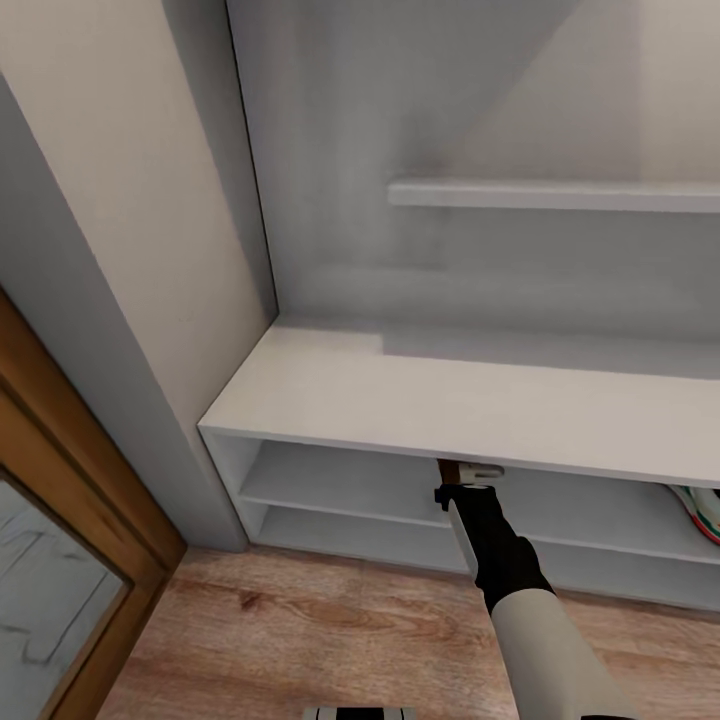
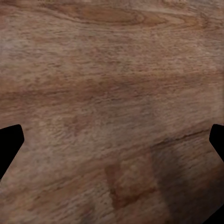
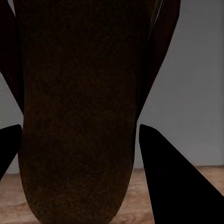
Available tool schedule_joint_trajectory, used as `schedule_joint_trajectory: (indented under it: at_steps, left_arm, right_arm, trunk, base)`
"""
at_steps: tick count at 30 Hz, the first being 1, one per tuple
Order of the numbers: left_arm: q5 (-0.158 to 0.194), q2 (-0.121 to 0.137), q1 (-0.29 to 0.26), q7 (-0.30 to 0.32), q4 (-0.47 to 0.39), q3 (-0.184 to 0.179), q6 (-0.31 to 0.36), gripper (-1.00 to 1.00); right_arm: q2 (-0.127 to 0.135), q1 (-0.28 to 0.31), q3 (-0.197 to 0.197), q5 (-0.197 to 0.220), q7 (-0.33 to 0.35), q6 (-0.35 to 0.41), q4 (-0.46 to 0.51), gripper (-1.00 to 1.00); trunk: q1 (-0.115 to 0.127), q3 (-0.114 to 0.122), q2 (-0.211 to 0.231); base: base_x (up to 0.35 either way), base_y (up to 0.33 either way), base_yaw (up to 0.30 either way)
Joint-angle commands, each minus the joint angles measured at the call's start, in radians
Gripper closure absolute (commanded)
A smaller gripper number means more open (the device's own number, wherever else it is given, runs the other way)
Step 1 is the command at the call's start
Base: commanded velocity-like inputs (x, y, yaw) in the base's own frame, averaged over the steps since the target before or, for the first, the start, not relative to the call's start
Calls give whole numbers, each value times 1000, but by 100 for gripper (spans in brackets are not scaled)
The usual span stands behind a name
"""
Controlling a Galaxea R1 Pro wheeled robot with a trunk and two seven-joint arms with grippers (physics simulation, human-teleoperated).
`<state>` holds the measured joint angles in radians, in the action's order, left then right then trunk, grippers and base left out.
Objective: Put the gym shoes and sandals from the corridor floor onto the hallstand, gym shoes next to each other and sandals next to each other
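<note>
Now | right fingers (image 3: 79,140) clamped on sandal (image 3: 79,116) under hallstand (image 1: 400,400) top edge | left fingers (image 2: 112,135) apart over floor (image 2: 112,70)

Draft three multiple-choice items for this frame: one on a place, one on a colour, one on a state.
1. Where does the right claw reach?
A. under the hallstand's top board, at the upper shelf level
B. onto the floating shelf
C. down to the floor

2. What colour is the sandal in the right claw?
A. white
B. dark brown
C. green

3. What is the left claw doing?
A. gripping a sneaker
B. gripping a sandal
C. open over the wood floor

Key: 1 A, the arm ends beneath the top board; 2 B, brown sole between the fingers; 3 C, fingertips apart, nothing between.
</note>
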<state>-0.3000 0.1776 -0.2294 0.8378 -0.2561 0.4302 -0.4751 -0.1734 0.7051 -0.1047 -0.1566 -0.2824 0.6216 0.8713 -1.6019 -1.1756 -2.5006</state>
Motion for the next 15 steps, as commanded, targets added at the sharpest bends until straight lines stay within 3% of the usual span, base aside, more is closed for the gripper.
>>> schedule_joint_trajectory:
  at_steps: [1,8,15]
  left_arm:
    - [-8,-1,-1,4,0,9,-3,-100]
    - [-8,-1,-1,4,0,9,-3,-100]
    - [-9,-1,-1,4,0,9,-3,-100]
  right_arm:
    - [-1,0,-3,-8,2,6,1,100]
    - [-1,0,-3,-8,2,6,1,100]
    - [-1,0,-3,-8,2,6,1,100]
  trunk:
    - [0,-1,0]
    - [0,-1,0]
    - [0,-1,0]
  base:
    - [71,0,0]
    - [152,0,0]
    - [47,0,0]
